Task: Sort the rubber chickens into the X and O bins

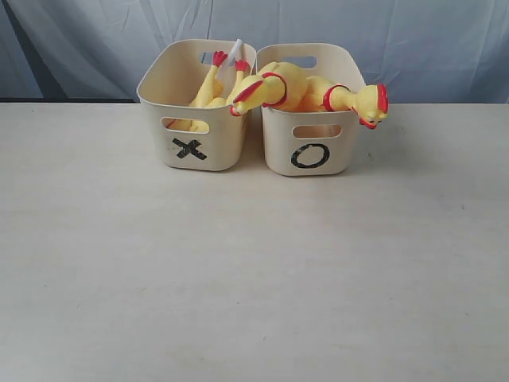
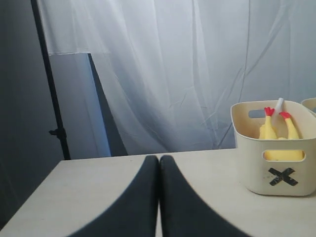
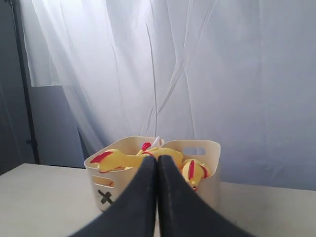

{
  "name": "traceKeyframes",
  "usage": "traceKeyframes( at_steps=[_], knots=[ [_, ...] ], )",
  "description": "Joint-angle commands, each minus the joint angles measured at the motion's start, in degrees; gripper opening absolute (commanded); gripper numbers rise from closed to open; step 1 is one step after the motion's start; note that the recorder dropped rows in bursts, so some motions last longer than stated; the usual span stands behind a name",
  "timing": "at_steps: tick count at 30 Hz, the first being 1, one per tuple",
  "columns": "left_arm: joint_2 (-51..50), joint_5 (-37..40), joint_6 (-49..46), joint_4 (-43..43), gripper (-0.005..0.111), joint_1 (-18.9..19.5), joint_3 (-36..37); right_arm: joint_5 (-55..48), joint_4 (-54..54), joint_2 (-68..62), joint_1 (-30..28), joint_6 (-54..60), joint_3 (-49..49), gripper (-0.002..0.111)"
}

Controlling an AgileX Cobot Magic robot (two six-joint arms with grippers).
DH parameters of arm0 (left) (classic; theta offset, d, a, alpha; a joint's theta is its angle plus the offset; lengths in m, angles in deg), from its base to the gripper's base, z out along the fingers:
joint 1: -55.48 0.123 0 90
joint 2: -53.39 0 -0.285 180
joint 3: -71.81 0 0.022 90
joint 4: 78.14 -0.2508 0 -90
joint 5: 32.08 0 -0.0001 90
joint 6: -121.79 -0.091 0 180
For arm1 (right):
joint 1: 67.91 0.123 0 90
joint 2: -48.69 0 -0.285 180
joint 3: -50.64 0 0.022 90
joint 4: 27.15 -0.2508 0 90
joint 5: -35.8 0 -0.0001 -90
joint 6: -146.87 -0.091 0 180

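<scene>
Behind O bin [image 1: 278,153], curtain [image 1: 413,40] (creased)

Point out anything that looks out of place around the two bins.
The O bin overflows: one chicken hangs its head over the right rim, a second chicken leans its head toward the X bin, where a third chicken stands feet up.

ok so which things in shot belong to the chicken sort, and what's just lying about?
Job: X bin; O bin; rubber chicken feet-up in X; rubber chickens in O, heads over rim; left gripper, right gripper, both shut.
Not job: table; white curtain; black stand; white piece in X bin, unclear.
</scene>
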Motion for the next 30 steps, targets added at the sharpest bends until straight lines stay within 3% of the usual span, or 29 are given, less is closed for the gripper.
traceKeyframes(
  at_steps=[1,24,30],
  knots=[
    [0.23,-0.37,0.04,-0.04,0.0,2.53,0.22,3.41,-3.63,0.31,0.07,0.16,1.61,0.0],
    [0.23,-0.37,0.04,-0.04,0.0,2.68,0.22,1.27,-3.92,0.31,0.07,0.01,1.88,0.0],
    [0.23,-0.37,0.04,-0.04,0.0,2.68,0.22,0.85,-4.71,0.31,-6.77,0.01,1.88,0.0]
  ],
)
